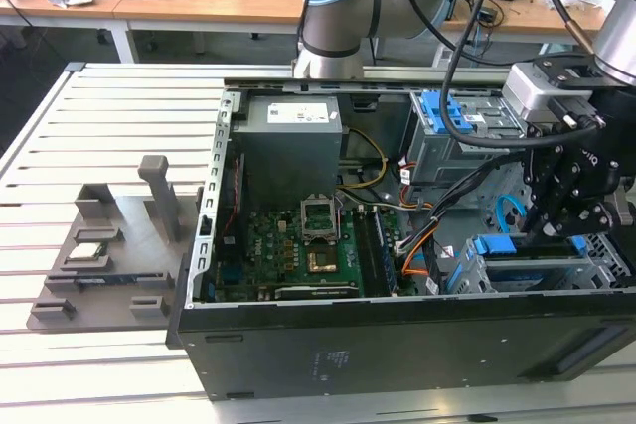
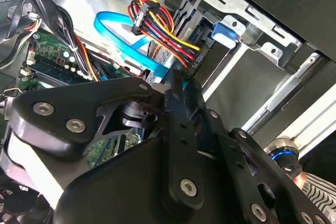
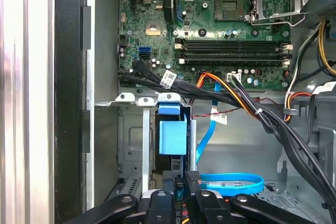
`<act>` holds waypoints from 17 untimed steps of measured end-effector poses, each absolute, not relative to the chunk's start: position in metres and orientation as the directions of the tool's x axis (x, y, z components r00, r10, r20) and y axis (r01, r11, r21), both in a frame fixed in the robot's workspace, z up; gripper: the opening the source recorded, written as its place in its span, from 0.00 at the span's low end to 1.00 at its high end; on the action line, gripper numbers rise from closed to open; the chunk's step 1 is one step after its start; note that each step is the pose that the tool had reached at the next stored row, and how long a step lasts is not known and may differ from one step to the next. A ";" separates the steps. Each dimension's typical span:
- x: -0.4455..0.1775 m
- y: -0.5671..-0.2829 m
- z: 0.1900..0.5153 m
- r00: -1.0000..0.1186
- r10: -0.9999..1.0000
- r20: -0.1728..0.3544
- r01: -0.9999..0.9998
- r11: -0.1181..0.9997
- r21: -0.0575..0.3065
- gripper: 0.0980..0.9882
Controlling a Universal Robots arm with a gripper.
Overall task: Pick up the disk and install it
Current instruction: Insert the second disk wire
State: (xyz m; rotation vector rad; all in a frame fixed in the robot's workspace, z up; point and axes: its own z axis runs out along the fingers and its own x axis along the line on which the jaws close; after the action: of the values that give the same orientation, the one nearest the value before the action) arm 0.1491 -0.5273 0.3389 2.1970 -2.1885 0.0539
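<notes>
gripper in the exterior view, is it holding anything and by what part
Cannot be told: the black gripper reaches into the silver metal drive cage beside blue plastic rails, any hold hidden.

PC case point(image 1: 328, 354): 1, open, you're looking into it
Motherboard point(image 1: 298, 255): 1
CPU sockets point(image 1: 318, 215): 1 in exterior view
RAM slots point(image 3: 231, 51): 4, in first wrist view
Blue flat cables point(image 3: 231, 183): 1 coiled, first wrist view
Gripper point(image 1: 556, 220): 1
Grey fixture tray point(image 1: 109, 265): 1, w/ 1 small square chip point(image 1: 87, 252) on it
Blue-tabbed drive bays point(image 1: 452, 111): 2 in exterior view
</notes>
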 end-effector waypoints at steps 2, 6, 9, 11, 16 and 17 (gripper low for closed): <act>0.149 -0.526 0.349 0.004 -0.999 0.053 -1.000 -0.004 0.004 0.16; 0.153 -0.523 0.352 0.007 -0.999 0.053 -1.000 -0.006 0.007 0.00; 0.160 -0.523 0.351 0.010 -0.999 0.052 -1.000 -0.009 0.016 0.01; 0.162 -0.523 0.349 0.010 -0.999 0.052 -1.000 -0.009 0.018 0.01; 0.162 -0.523 0.343 0.010 -0.999 0.053 -1.000 -0.009 0.020 0.01; 0.162 -0.523 0.343 0.010 -0.999 0.052 -1.000 -0.009 0.020 0.01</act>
State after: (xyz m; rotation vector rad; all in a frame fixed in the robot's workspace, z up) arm 0.1620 -0.5231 0.3428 2.1954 -2.1747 0.0356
